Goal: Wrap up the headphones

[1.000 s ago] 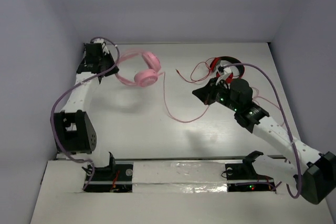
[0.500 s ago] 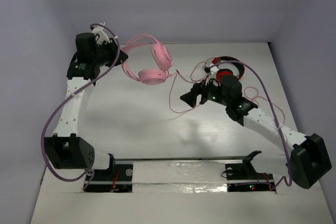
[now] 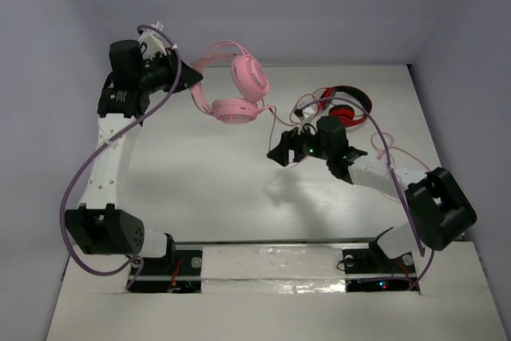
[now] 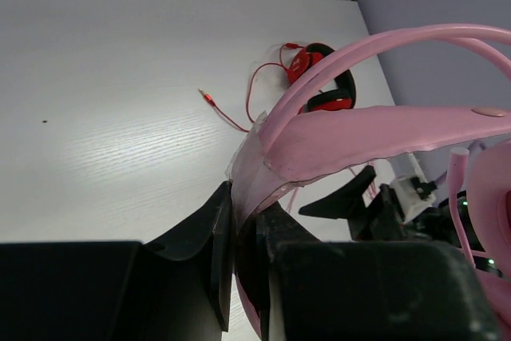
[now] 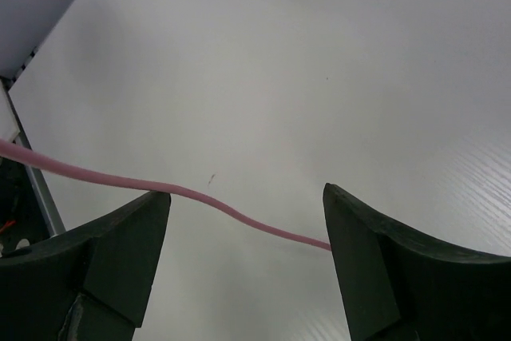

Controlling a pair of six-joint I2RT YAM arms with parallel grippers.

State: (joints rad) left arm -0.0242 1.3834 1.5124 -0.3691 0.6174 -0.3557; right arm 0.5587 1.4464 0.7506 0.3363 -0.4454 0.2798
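Note:
The pink headphones (image 3: 236, 90) hang in the air above the back left of the table. My left gripper (image 3: 190, 77) is shut on their headband (image 4: 359, 129), which is clamped between the jaws (image 4: 243, 225) in the left wrist view. Both round earcups dangle to the right of that grip. My right gripper (image 3: 279, 152) hovers below and right of the earcups, open (image 5: 247, 195). The thin pink cable (image 5: 239, 215) runs loosely across the gap between its fingers, with nothing pinched.
Red-and-black headphones (image 3: 345, 106) with a tangled red cable (image 4: 231, 117) lie at the back right, just behind my right arm. Grey walls close in the back and both sides. The arm bases and a white strip (image 3: 271, 265) line the near edge.
My left arm raised the headphones and carried them right. The right gripper went from shut to open and moved left, and now straddles the pink cable.

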